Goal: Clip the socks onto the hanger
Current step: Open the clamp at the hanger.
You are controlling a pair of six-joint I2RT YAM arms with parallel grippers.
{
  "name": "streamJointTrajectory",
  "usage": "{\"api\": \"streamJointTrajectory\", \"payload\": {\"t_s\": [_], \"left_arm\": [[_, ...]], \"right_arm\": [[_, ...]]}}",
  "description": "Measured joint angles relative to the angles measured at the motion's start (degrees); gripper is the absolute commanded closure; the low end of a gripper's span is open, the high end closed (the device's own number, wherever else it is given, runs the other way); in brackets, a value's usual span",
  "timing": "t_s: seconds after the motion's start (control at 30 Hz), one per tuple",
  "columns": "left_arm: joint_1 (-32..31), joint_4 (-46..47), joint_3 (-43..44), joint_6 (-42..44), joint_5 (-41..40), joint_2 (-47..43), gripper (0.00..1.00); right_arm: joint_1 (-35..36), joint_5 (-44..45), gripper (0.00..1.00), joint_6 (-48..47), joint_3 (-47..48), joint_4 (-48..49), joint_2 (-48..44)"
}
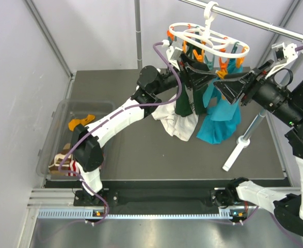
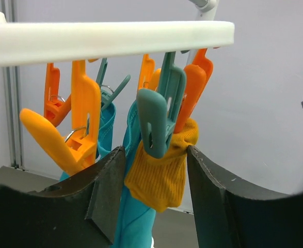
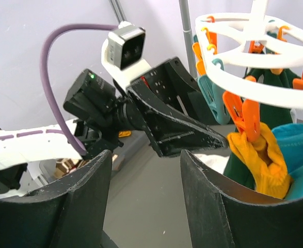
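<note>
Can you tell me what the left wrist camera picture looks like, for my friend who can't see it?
A mustard-orange knitted sock hangs from an orange plastic clip under the white plastic hanger frame, seen between the two open black fingers of the left gripper. At the picture's left dangle orange plastic clips, and a teal cloth hangs behind the sock.

One hanger [image 2: 110, 39]; one bin [image 1: 58, 111]; two mustard socks [image 1: 81, 123] (plus two striped socks [image 1: 63, 155]).

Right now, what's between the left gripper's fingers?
The mustard sock and teal cloth, hanging from the hanger; the left wrist view shows it.
</note>
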Motion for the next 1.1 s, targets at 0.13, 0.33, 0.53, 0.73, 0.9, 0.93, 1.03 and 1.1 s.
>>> {"api": "streamJointTrajectory", "payload": {"t_s": [0.13, 0.33, 0.53, 0.73, 0.9, 0.93, 1.03, 1.1], "left_arm": [[0.0, 0.8, 0.1, -0.1, -0.1, 0.8, 0.47], [0.0, 3.2, 0.7, -0.3, -0.3, 1.4, 0.47], [0.0, 4.2, 2.6, -1.0, -0.3, 1.5, 0.59], [-0.1, 6.1, 3.6, -2.2, -0.5, 1.9, 0.80], [-0.9, 4.9, 3.6, -0.8, -2.2, 2.2, 0.90], [-1.2, 4.5, 3.6, -0.1, -2.7, 2.2, 0.91], [-2.7, 2.3, 3.6, 2.9, -4.6, 2.1, 0.95], [-4.2, -0.6, 3.6, 6.1, -6.7, 1.7, 0.96]], "right_arm": [[0.0, 0.0, 0.46, -0.1, 1.3, 0.0, 0.7], [0.0, -0.4, 0.48, -0.1, 1.4, -0.1, 1.2], [0.0, -0.9, 0.50, -0.1, 1.4, 0.0, 1.5], [0.0, -1.7, 0.53, 0.9, 1.0, 0.8, 2.2], [0.0, -2.6, 0.55, 3.0, 0.0, 3.1, 3.0], [0.0, -2.6, 0.55, 3.4, 0.0, 3.5, 3.3], [0.0, -2.3, 0.55, 3.9, 0.0, 4.3, 4.2], [0.0, -1.0, 0.56, 3.8, 0.2, 4.4, 5.0]]}}
